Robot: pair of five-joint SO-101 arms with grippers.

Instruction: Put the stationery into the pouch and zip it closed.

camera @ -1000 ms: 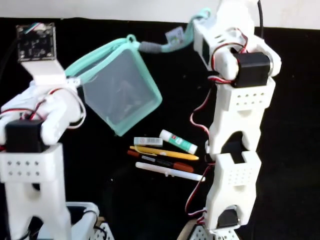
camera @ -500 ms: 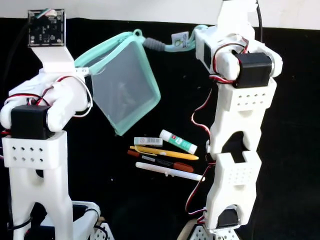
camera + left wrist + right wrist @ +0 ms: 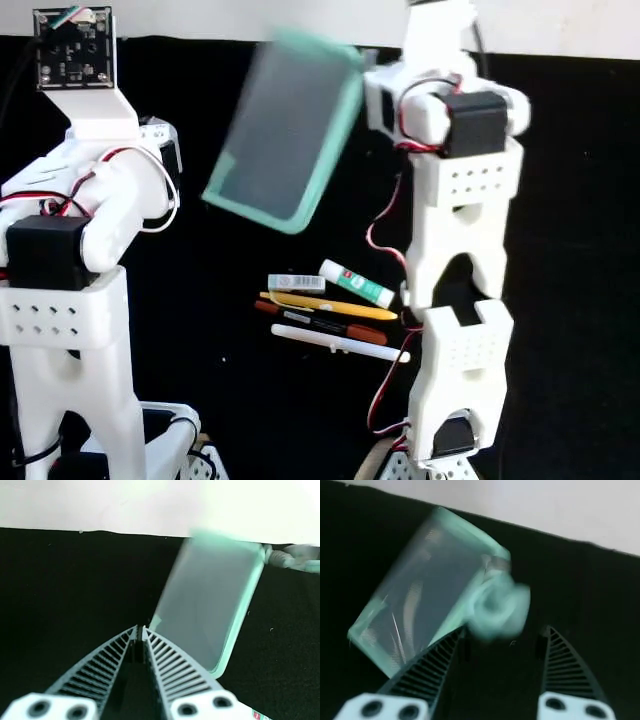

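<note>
The pouch (image 3: pixel 287 128) is up in the air above the black table (image 3: pixel 570 300). It is tilted and looks blurred. Its upper corner is close to the top of the right arm (image 3: pixel 462 190). The right gripper (image 3: pixel 503 630) has its jaws wide apart. A blurred mint lump of the pouch sits just by the tip of one finger (image 3: pixel 447 647); I cannot tell if it hangs on that finger or only touches it. The left gripper (image 3: pixel 140 628) is near the low corner of the pouch, with a gap between them in the high view. Its two fingers are pressed together with nothing between them.

The stationery lies on the table below the pouch, well apart from it, in one small group. Nearest to the pouch are a small white box (image 3: pixel 296 283) and, just beside it, a glue stick (image 3: pixel 357 283) with a green band. After them come a yellow pen (image 3: pixel 330 307), a dark marker (image 3: pixel 320 322) with an orange end, and a white pen (image 3: pixel 340 343), which is farthest from the pouch. The three lie nearly parallel and close together.
</note>
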